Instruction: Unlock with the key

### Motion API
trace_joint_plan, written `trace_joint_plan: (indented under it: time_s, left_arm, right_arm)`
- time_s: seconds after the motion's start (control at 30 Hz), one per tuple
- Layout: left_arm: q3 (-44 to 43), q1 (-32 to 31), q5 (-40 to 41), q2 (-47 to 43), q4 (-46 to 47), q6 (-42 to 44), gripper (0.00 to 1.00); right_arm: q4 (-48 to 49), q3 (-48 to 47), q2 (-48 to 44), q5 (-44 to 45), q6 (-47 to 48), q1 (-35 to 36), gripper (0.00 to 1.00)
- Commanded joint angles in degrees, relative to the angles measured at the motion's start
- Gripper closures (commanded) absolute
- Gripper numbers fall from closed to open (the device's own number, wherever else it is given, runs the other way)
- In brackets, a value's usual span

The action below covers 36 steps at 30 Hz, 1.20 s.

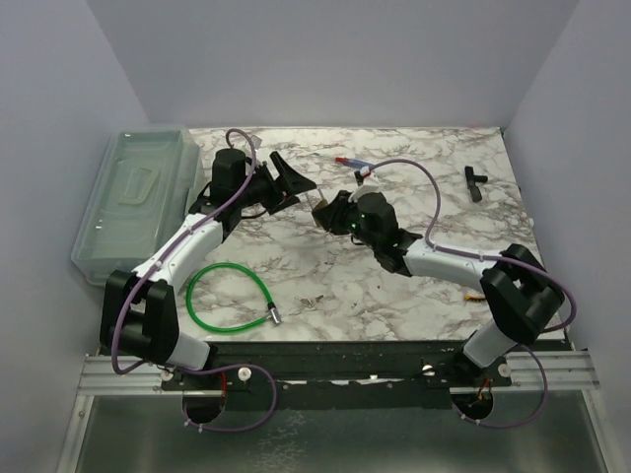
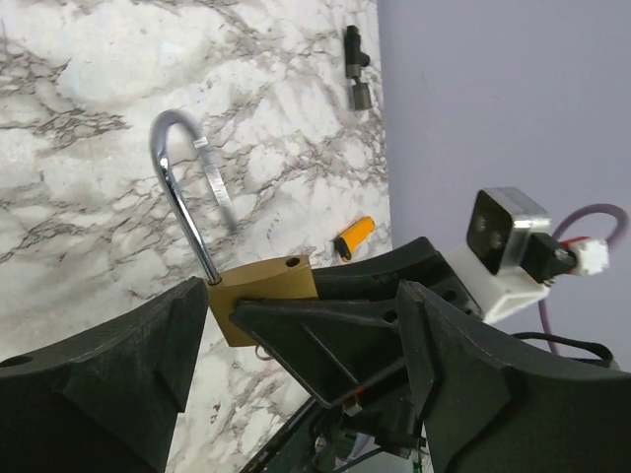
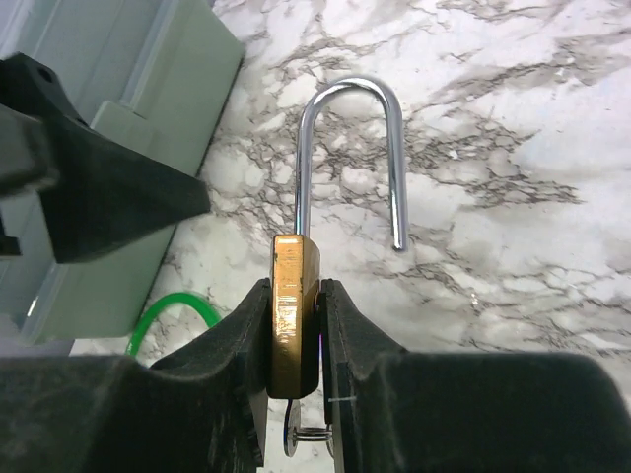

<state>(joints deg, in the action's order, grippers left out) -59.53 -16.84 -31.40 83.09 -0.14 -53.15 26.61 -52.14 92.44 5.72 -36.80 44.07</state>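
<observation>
My right gripper (image 3: 297,305) is shut on the body of a brass padlock (image 3: 296,264), held above the marble table. Its steel shackle (image 3: 351,91) stands raised, with one leg free of the body. The key (image 3: 299,434), a small silvery head on a wire ring, hangs from the padlock's underside between my fingers. In the left wrist view the padlock (image 2: 264,289) and the right gripper's finger (image 2: 340,330) lie between the spread fingers of my left gripper (image 2: 306,379), which is open and touches neither. From above, both grippers meet at the padlock (image 1: 320,203).
A green cable (image 1: 229,296) with a metal tip loops near the left arm, and a small silvery piece (image 1: 315,301) lies beside it. A clear plastic bin (image 1: 138,197) stands at the left. A black fitting (image 1: 475,181) and an orange piece (image 2: 355,234) lie to the right.
</observation>
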Motion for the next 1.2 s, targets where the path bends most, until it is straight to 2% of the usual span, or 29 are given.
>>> trace_joint_plan:
  time_s: [0.0,0.37,0.53,0.77,0.83,1.0,1.17]
  left_arm:
    - [-0.7,0.2,-3.1,-3.0,5.4,1.3,0.18]
    - [1.5,0.3,1.0,-7.0,10.0,-0.2,0.18]
    - [1.5,0.2,-2.3,-7.0,12.4,-1.2,0.23]
    - [4.8,0.1,-5.0,-10.1,20.7,-0.2,0.27]
    - [5.9,0.1,-7.8,-10.5,24.3,-0.6,0.26]
    - [6.2,0.1,-20.5,-9.5,33.9,-1.8,0.24]
    - [6.0,-0.1,-26.6,-8.8,38.6,-3.5,0.25]
  right_arm:
    - [1.9,1.7,-5.9,0.2,-0.2,-0.1,1.00]
    - [0.0,7.7,-20.2,-4.6,3.9,0.0,1.00]
    - [-4.7,6.7,-24.4,-7.1,8.6,0.0,1.00]
    - [-13.7,4.1,-31.5,-9.8,14.9,-0.7,1.00]
    - [-15.7,3.5,-33.6,-12.2,15.3,-1.3,1.00]
    - [-15.5,3.1,-38.3,-18.1,12.8,-3.3,1.00]
    - [-15.5,1.9,-38.9,-21.3,10.7,-3.6,1.00]
